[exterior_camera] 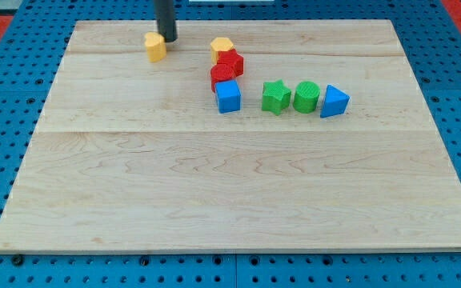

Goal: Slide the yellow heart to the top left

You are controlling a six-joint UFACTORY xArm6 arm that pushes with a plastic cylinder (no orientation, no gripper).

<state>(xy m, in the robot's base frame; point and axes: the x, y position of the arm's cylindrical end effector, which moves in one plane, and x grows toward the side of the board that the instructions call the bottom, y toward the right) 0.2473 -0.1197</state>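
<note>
Since my tip (pixel 167 38) has no jaws, it only pushes: it touches the yellow heart's (pixel 155 46) right side, near the board's (pixel 214 200) top left, set for leftward push.

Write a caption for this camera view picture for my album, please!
My tip touches the yellow heart near the board's top left, away from the other blocks.

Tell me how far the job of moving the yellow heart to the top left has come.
Mostly done: the yellow heart sits near the board's top edge, left of the other blocks. In hand: my tip is against its right side. Left: a further push toward the view's left, since the corner is not reached.
</note>
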